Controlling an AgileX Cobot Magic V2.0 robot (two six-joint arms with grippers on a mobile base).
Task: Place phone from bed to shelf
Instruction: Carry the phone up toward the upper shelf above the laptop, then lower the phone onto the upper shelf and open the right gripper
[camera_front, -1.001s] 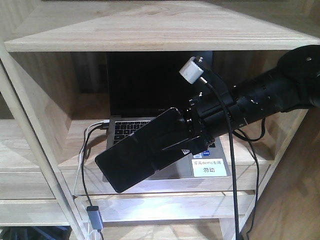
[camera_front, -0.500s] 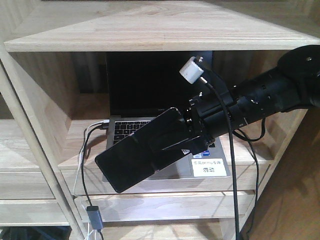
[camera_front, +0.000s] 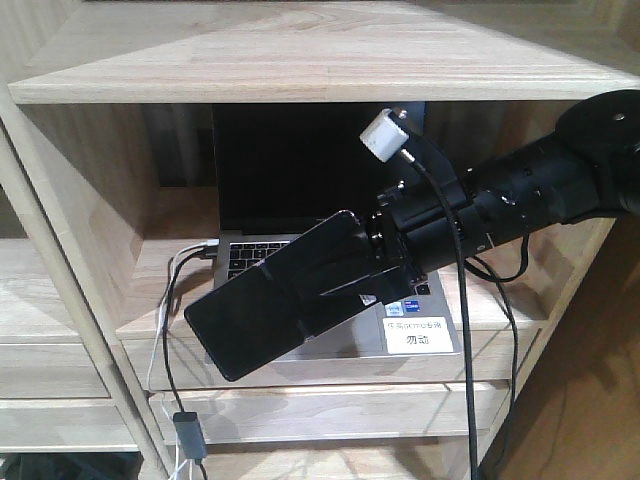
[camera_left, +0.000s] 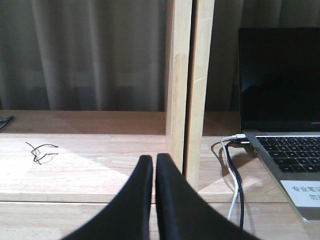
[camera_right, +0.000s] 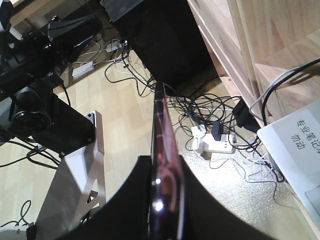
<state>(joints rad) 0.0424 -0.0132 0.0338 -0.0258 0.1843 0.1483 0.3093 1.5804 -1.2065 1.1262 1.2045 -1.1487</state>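
Currently I see the shelf (camera_front: 300, 60), with a grey laptop (camera_front: 290, 170) open in its middle compartment. My right gripper (camera_right: 162, 165) is clamped on the phone (camera_front: 270, 310), which hangs tilted in front of the laptop. My left gripper (camera_left: 154, 160) has its fingers pressed together, holding nothing.

Front view faces the shelf (camera_front: 300, 60) close up; both wrist views also catch its laptop (camera_front: 290, 170).
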